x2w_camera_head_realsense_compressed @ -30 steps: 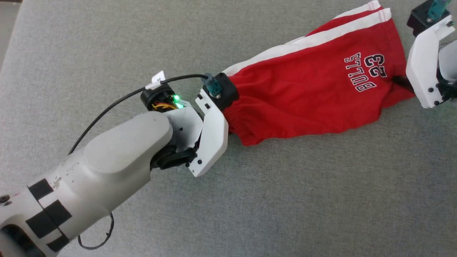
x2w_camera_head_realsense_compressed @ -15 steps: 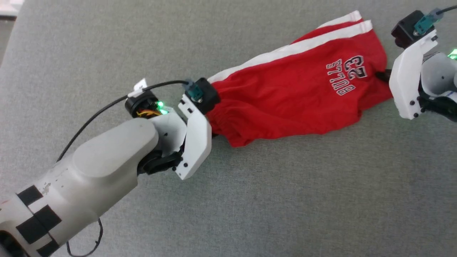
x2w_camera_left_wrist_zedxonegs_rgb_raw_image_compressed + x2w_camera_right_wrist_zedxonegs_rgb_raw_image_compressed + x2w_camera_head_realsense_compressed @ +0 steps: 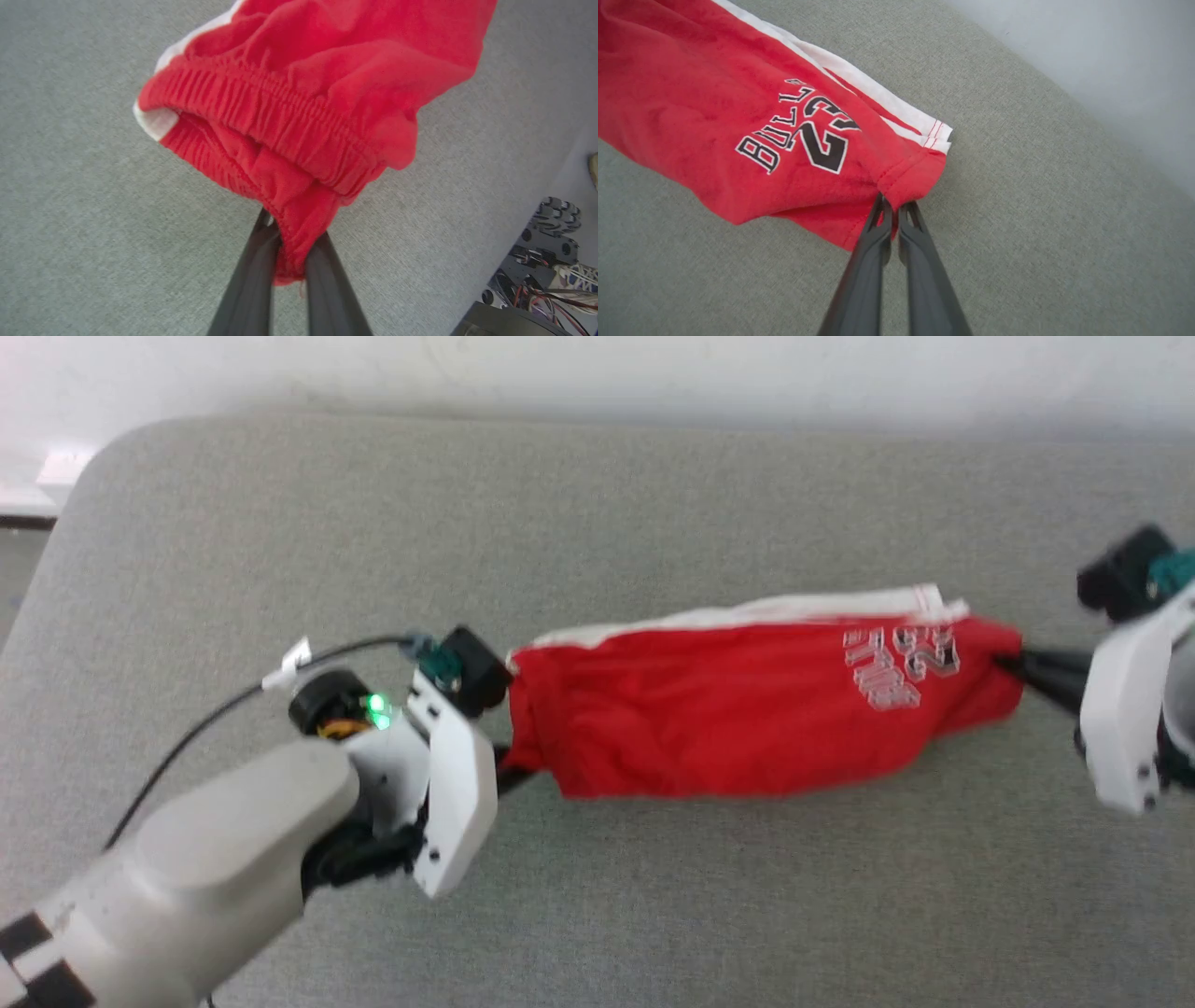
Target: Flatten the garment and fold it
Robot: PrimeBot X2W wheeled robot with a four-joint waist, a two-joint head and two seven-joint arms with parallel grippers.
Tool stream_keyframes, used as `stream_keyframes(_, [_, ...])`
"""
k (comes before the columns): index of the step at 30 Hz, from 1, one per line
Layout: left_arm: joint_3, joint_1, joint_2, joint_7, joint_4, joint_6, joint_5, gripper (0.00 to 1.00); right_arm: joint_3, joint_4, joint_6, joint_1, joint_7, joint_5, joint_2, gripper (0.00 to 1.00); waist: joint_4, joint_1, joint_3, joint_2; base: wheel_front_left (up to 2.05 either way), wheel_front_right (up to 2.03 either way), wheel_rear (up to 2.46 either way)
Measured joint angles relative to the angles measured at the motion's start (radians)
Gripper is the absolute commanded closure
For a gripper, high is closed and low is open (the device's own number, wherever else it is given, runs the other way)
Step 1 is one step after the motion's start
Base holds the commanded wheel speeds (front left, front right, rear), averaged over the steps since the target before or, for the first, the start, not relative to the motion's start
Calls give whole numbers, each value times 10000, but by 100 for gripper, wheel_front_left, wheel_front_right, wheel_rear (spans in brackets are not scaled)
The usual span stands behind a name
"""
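- Head view: the garment [image 3: 728, 728] is stretching from 9 to 3 o'clock over the grey table [image 3: 653, 504]. The left end effector [image 3: 515, 771] is gripping its 9 o'clock end, and the right end effector [image 3: 1013, 665] is gripping its 3 o'clock end.
- Left wrist view: the fingers are pinching the gathered waistband [image 3: 261, 112] near 6 o'clock, closed tight on the fabric.
- Right wrist view: the fingers are clamping a hem corner at 5 o'clock of the logo [image 3: 798, 135]. The white stripe [image 3: 859, 84] is running toward 10 o'clock.

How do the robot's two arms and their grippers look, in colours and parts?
The left gripper and the right gripper each have two long dark grey fingers on a white angular housing. The left forearm is pale grey and rounded, with black square markings, a black cable and a green light.
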Motion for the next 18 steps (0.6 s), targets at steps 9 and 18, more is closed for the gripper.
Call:
stream_keyframes(9, [-23, 1892, 274, 0, -895, 142, 247, 100, -96, -1496, 2, 2957, -982, 347, -1308, 100, -457, -1, -657, 0, 0, 0, 0])
stream_keyframes(18, [-27, 2745, 88, -102, -514, 284, 602, 100, -554, -347, 2, 4616, -1076, 79, -470, 100, -672, 2, -592, 0, 0, 0, 0])
